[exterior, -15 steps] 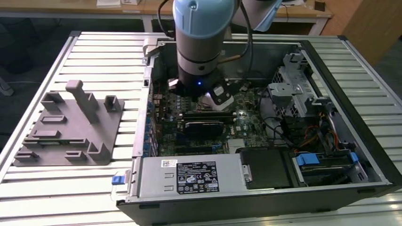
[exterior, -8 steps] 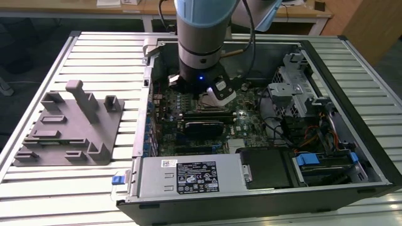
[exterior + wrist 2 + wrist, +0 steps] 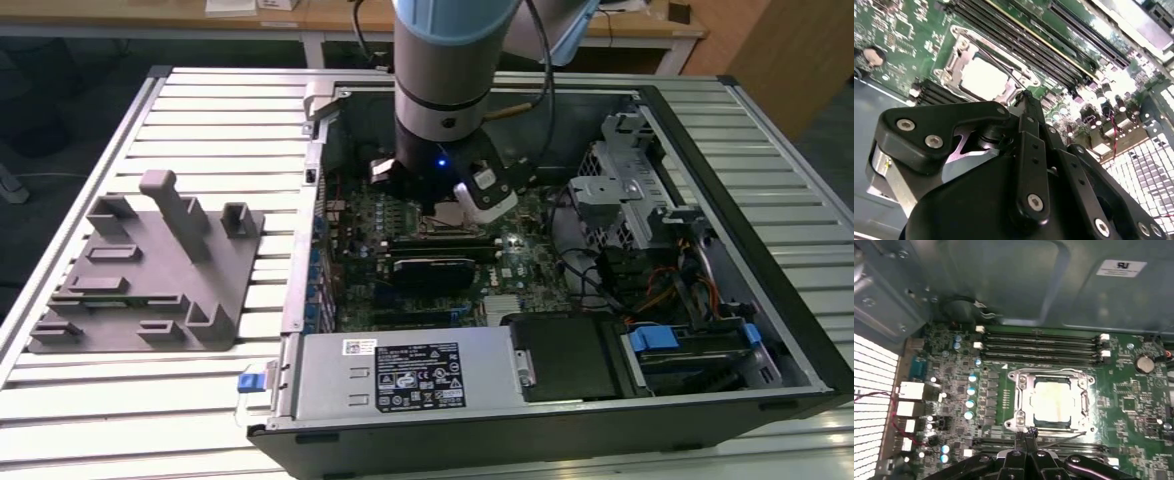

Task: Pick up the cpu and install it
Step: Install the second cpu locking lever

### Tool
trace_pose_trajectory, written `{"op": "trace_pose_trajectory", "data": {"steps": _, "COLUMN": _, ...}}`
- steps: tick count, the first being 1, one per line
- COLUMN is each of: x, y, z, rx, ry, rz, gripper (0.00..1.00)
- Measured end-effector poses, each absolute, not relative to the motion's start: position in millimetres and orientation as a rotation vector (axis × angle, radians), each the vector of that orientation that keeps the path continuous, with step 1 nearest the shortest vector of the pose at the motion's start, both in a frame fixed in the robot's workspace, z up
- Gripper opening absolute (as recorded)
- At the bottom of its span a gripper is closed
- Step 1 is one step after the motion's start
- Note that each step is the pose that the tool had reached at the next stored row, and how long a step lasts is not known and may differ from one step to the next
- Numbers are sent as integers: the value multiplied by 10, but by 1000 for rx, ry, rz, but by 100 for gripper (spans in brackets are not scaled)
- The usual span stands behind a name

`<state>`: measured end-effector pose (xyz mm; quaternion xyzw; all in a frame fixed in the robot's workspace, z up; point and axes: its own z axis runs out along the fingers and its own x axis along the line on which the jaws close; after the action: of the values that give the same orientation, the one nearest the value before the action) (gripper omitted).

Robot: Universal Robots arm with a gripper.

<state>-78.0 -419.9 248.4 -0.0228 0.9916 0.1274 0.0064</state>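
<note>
The cpu (image 3: pixel 1056 402) lies flat in the metal-edged socket frame (image 3: pixel 1021 400) on the green motherboard, its silver-white top facing up; the second wrist view shows the cpu (image 3: pixel 983 77) there too. My gripper (image 3: pixel 1029 434) hangs low over the board at the socket's edge, with its black fingertips pressed together and nothing between them. In the second wrist view the gripper (image 3: pixel 1024 96) points at the socket's rim beside the chip. In the exterior view the gripper (image 3: pixel 447 205) sits inside the open computer case, over the board's middle.
A grey moulded fixture (image 3: pixel 147 270) lies on the slatted table at the exterior view's left. Inside the case are a grey box with a white label (image 3: pixel 400 375), a drive cage (image 3: pixel 627 190) and cables. Memory slots (image 3: pixel 1041 342) run beside the socket.
</note>
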Motion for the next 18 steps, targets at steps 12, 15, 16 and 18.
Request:
{"op": "trace_pose_trajectory", "data": {"steps": 12, "x": -710, "y": -4204, "z": 2367, "rx": 3, "ry": 3097, "rz": 396, "gripper": 11}}
{"op": "trace_pose_trajectory", "data": {"steps": 15, "x": -713, "y": -4215, "z": 2326, "rx": 24, "ry": 3096, "rz": 396, "gripper": 11}}
{"op": "trace_pose_trajectory", "data": {"steps": 16, "x": -719, "y": -4219, "z": 2316, "rx": 26, "ry": 3096, "rz": 396, "gripper": 11}}
{"op": "trace_pose_trajectory", "data": {"steps": 18, "x": -737, "y": -4230, "z": 2298, "rx": 30, "ry": 3095, "rz": 395, "gripper": 11}}
